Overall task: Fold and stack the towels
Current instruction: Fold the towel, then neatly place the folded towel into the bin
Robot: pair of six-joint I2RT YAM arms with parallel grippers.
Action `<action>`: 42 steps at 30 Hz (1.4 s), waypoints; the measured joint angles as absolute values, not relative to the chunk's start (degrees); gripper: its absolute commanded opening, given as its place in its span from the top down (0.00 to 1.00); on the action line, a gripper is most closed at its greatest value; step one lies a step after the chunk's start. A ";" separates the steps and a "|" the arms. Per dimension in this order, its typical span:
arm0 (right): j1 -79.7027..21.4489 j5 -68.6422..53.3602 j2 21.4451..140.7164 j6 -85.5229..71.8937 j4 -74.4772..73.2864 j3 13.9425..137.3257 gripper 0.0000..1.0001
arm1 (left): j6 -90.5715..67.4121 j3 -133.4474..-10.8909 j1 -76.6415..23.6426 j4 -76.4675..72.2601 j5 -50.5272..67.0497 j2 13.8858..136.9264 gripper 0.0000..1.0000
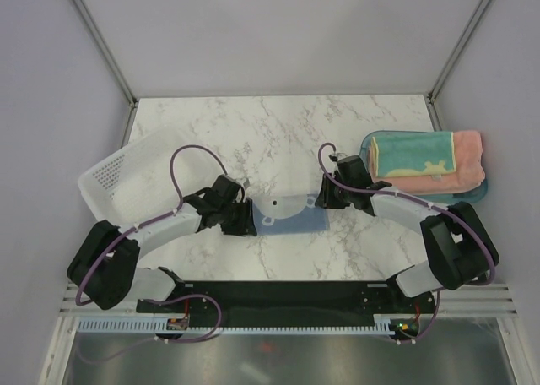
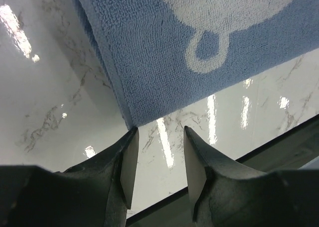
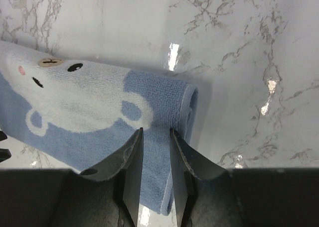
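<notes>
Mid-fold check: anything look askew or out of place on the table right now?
The white basket at the left sits skewed but stands upright. The pink towel seems to overhang the teal tray on the right. The blue towel lies flat; nothing spilled.

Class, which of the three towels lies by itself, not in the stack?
The blue towel with the white animal face, alone in the middle. The yellow-and-teal towel lies on the pink towel in the tray at the right.

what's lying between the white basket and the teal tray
The blue-grey towel lies on the marble table there, left pincer at its left end, right pincer at its right end; the top view shows it.
</notes>
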State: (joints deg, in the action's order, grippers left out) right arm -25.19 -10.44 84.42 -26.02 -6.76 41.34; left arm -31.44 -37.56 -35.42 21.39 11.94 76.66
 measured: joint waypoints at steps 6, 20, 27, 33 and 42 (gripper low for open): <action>-23.97 -10.70 85.93 -24.93 -5.37 40.49 0.65 | -32.14 -37.54 -35.42 19.57 11.62 76.60 0.51; -23.40 -13.15 76.47 -22.87 -14.20 45.30 0.26 | -32.23 -50.19 -35.05 24.93 5.61 72.75 0.49; -23.00 -13.21 79.40 -22.76 -14.39 44.12 0.26 | -32.23 -50.30 -32.36 23.42 5.02 83.46 0.49; -22.79 -13.37 81.45 -23.66 -10.59 39.05 0.28 | -32.27 -49.98 -31.97 22.13 5.10 87.70 0.49; -22.74 -17.02 84.73 -25.10 -0.03 35.83 0.35 | -32.36 -47.59 -31.92 19.07 5.13 89.27 0.49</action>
